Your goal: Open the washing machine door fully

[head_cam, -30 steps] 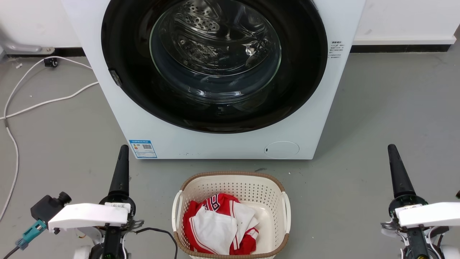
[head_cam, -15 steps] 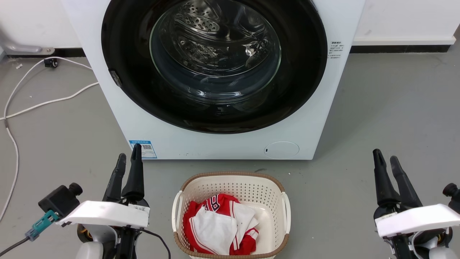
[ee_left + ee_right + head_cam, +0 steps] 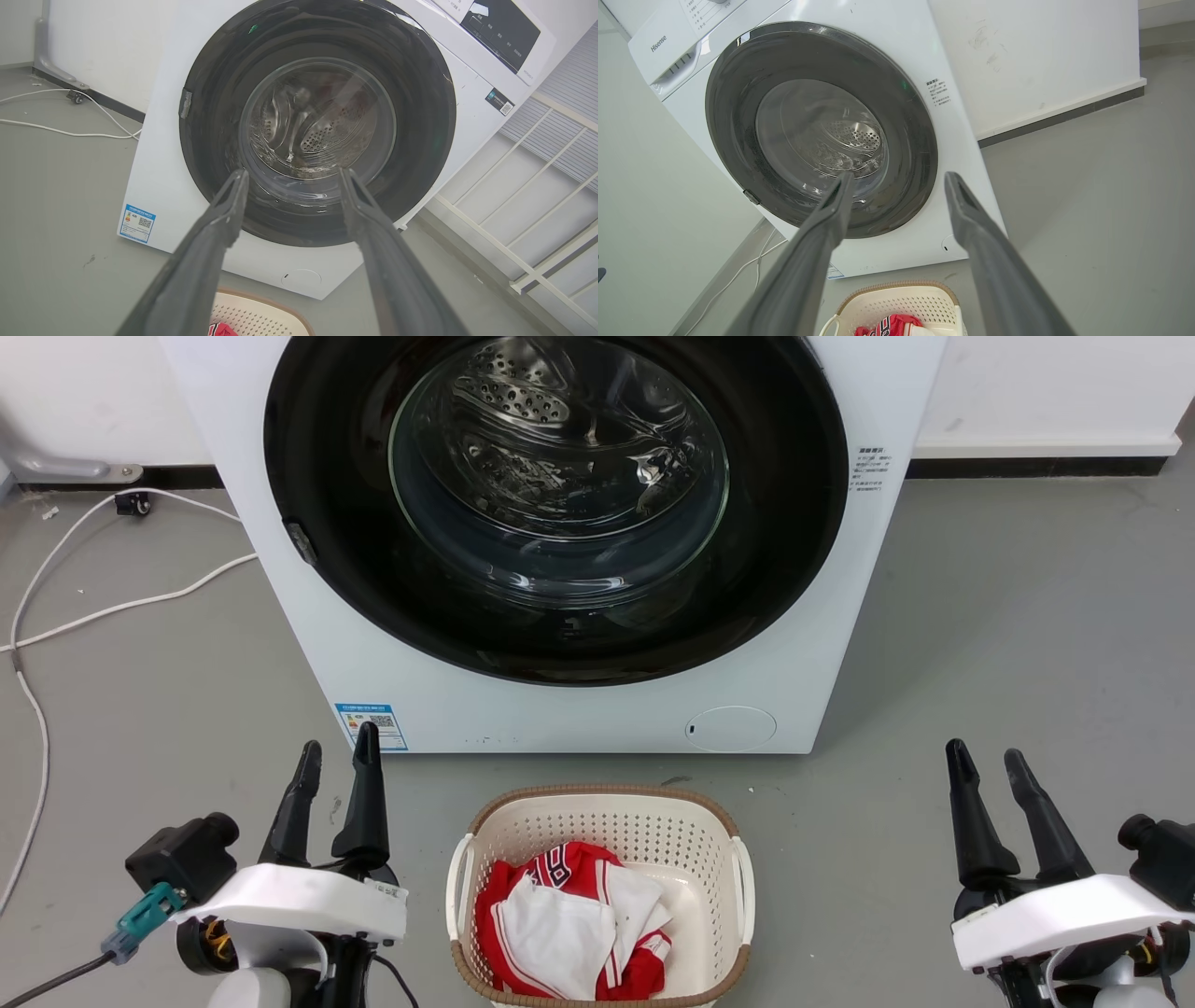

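The white washing machine (image 3: 560, 723) stands on the floor straight ahead. Its round glossy black door (image 3: 560, 485) lies shut, flush with the front, and the steel drum shows through the glass bowl. A small grey latch piece (image 3: 299, 539) sits on the door's left rim. My left gripper (image 3: 338, 747) hovers open and empty at the lower left, short of the machine. My right gripper (image 3: 982, 753) is open and empty at the lower right. The left wrist view frames the door (image 3: 317, 121) between the left gripper (image 3: 293, 173); the right wrist view shows the door (image 3: 817, 130) beyond the right gripper (image 3: 900, 177).
A cream perforated laundry basket (image 3: 597, 791) holding red and white clothes (image 3: 569, 924) stands on the floor between my grippers, right before the machine. White cables (image 3: 93, 607) trail over the grey floor at the left. A white railing (image 3: 537, 186) runs beside the machine.
Each gripper first showed as a single dark finger; now both show two fingers spread apart. Both grippers have turned, almost in place. The door has not moved.
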Controlling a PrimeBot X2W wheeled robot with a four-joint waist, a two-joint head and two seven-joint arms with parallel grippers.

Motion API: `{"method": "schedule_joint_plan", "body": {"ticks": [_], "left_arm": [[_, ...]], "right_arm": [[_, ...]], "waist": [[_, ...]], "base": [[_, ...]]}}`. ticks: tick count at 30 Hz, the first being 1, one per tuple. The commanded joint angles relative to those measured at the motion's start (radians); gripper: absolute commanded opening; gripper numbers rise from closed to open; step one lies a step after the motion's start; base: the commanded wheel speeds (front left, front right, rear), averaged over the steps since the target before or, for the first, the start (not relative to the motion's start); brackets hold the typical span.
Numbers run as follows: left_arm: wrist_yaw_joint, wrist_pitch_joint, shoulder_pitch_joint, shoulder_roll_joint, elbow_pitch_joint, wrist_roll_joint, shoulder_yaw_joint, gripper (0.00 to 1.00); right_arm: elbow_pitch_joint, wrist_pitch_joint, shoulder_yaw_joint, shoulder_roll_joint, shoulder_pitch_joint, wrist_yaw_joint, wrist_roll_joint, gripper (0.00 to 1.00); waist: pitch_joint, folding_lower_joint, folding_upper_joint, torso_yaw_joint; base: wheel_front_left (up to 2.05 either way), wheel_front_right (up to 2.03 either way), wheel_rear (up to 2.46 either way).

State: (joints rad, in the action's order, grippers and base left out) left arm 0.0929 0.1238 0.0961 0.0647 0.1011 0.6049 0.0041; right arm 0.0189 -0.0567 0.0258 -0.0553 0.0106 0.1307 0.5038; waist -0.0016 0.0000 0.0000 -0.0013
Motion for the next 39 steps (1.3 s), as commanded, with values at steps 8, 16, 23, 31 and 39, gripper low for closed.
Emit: {"method": "schedule_joint_plan", "body": {"ticks": [8, 16, 23, 31, 39], "left_arm": [[-0.016, 0.027, 0.005, 0.016, -0.010, -0.112, -0.020, 1.00], [-0.031, 0.048, 0.007, 0.021, 0.003, -0.193, -0.029, 1.00], [-0.042, 0.064, 0.012, 0.026, 0.006, -0.260, -0.035, 1.00], [-0.051, 0.081, 0.015, 0.030, 0.001, -0.330, -0.041, 1.00], [-0.058, 0.097, 0.004, 0.031, -0.004, -0.393, -0.040, 1.00]], "right_arm": [[-0.020, -0.008, -0.001, 0.002, -0.003, 0.000, -0.107, 1.00], [-0.023, -0.006, 0.000, 0.003, -0.012, 0.000, -0.189, 1.00], [-0.032, -0.011, -0.004, 0.004, -0.017, 0.000, -0.261, 1.00], [-0.039, -0.021, -0.013, 0.004, -0.021, 0.000, -0.324, 1.00], [-0.043, -0.032, -0.025, 0.005, -0.028, 0.000, -0.381, 1.00]], "waist": [[0.000, 0.0000, 0.0000, 0.001], [-0.001, 0.0000, 0.0000, -0.002], [0.000, 0.0000, 0.0000, -0.005], [0.002, 0.0000, 0.0000, -0.007], [0.001, 0.0000, 0.0000, -0.006]], "base": [[0.00, 0.00, 0.00], [0.00, 0.00, 0.00], [0.00, 0.00, 0.00], [0.00, 0.00, 0.00], [0.00, 0.00, 0.00]]}}
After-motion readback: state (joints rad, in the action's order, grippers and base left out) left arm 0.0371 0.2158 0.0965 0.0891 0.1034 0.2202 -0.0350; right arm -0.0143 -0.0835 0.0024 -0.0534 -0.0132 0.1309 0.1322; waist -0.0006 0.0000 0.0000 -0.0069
